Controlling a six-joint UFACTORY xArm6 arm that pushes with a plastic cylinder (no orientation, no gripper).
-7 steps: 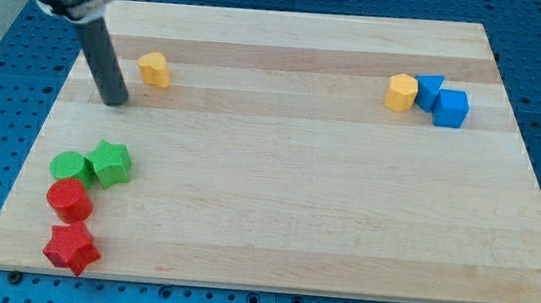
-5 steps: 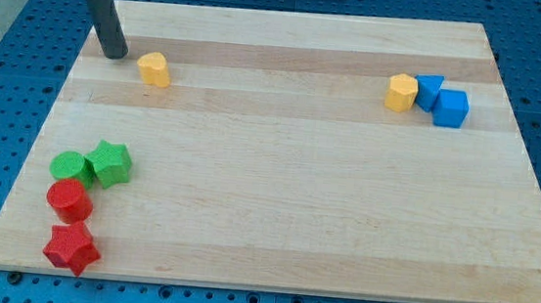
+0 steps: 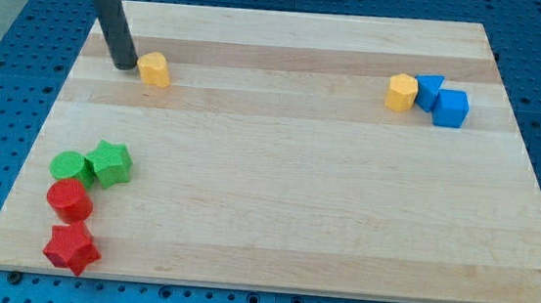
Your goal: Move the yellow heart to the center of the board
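The yellow heart (image 3: 154,68) lies on the wooden board (image 3: 280,152) near its top left. My tip (image 3: 123,63) rests on the board just left of the yellow heart, very close to it or touching it. The dark rod rises from the tip toward the view's top left corner.
A yellow hexagon-like block (image 3: 401,91), a blue block (image 3: 429,90) and a blue cube (image 3: 450,107) cluster at the top right. At the bottom left sit a green round block (image 3: 71,167), a green star (image 3: 110,163), a red round block (image 3: 69,200) and a red star (image 3: 72,247).
My tip went up from left of and below the heart to its upper left, then came right and slightly down, ending beside the heart's left side. No block has visibly moved.
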